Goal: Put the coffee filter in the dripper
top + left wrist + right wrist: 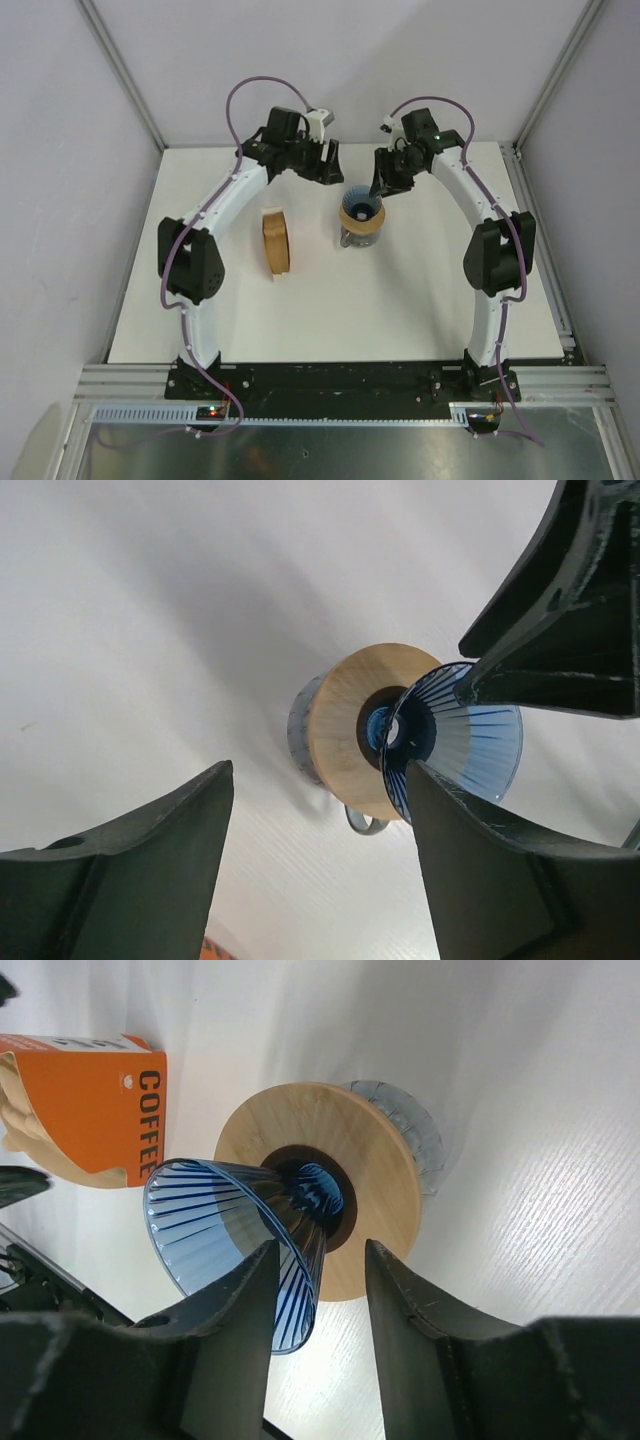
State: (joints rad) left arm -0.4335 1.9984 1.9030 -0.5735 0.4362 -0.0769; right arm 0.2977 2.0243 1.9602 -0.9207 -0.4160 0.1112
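White table (420, 310), nothing fancy. Left gripper (320, 780) hangs wide open and empty, just beside the glass jug (360, 238). Right gripper (322, 1250) has its fingers partly apart, straddling the dripper (215, 1225) rim, not pinching. Orange filter pack (277, 240) stands left of the jug. The dripper sits in its wooden collar (385, 1175) atop the jug.

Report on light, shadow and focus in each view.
Top view: even soft light, with only faint shadows on the table. Left wrist view: the table is washed pale, the dripper fairly sharp, the left fingers dark and featureless. Right wrist view: the print on the orange box is sharp, the right fingers dark and soft.
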